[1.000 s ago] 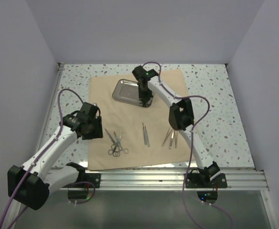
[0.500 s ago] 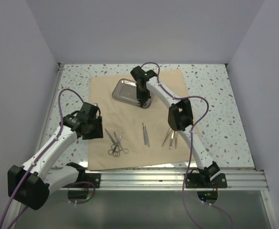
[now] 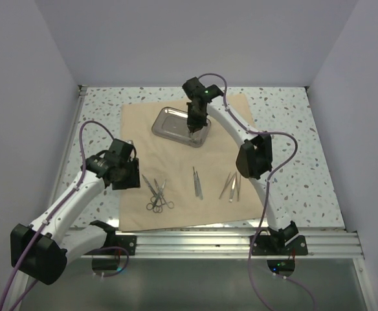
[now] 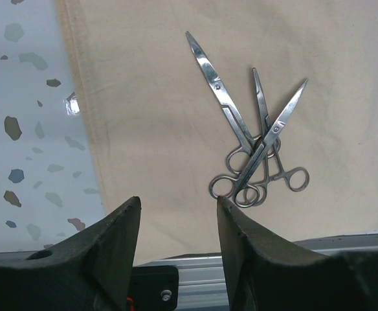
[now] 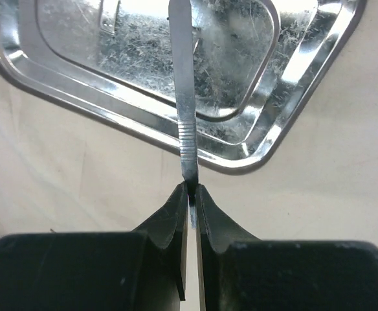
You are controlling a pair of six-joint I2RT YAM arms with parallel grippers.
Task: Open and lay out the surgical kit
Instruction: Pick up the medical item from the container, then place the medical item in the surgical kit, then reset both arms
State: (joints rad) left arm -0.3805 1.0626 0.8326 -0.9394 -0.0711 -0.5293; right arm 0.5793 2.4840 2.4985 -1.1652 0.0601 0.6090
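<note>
Well, nearest, the left hand (image 4: pixel 177 208) hangs with fingers apart beside crossed steel scissors (image 4: pixel 254 155) on the opened tan cloth wrap (image 3: pixel 137 129). Farther off, the right hand (image 5: pixel 190 191) pinches a slim steel tool (image 5: pixel 182 78) over the shiny rectangular steel tray (image 5: pixel 286 129). Laying-out seems nearly finished.

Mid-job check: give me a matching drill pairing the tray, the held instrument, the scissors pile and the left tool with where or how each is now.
Things:
1. shiny rectangular steel tray
2. slim flat steel instrument
3. crossed steel scissors
4. left tool

Places or states:
A. open and empty, above the cloth's left edge
B. pinched in the shut right tool, reaching over the tray
C. lying on the far part of the tan cloth
D. piled on the near left part of the cloth

Pairs: 1-C, 2-B, 3-D, 4-A
</note>
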